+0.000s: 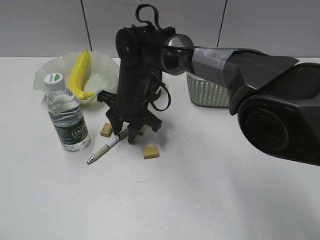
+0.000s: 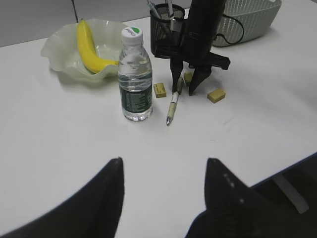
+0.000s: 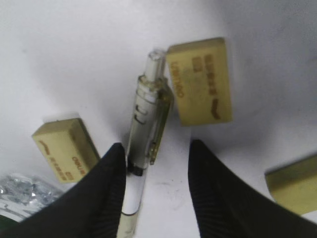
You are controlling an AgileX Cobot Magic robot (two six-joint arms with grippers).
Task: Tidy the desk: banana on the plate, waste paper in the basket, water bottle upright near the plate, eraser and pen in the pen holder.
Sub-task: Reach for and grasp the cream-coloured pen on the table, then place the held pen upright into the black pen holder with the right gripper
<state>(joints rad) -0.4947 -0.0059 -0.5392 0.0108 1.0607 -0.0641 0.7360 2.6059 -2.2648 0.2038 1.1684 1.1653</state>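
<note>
We hover our right gripper (image 1: pixel 132 131), half open and empty, straddling the pen (image 1: pixel 106 147) to lift it; left gripper (image 2: pixel 163 171) waits open.

The yellow banana (image 1: pixel 80 75) lies in the ruffled pale green plate (image 1: pixel 105 65). The water bottle (image 1: pixel 67 117) stands upright just beside it. A white pen (image 1: pixel 106 147) lies flat on the table (image 1: pixel 200 200) among three yellow erasers (image 1: pixel 151 152).

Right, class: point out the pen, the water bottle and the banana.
pen (image 1: pixel 106 148): exterior view, middle of its white barrel.
water bottle (image 2: pixel 135 79): left wrist view, clear body above the label.
banana (image 1: pixel 79 74): exterior view, middle of its curve.
</note>
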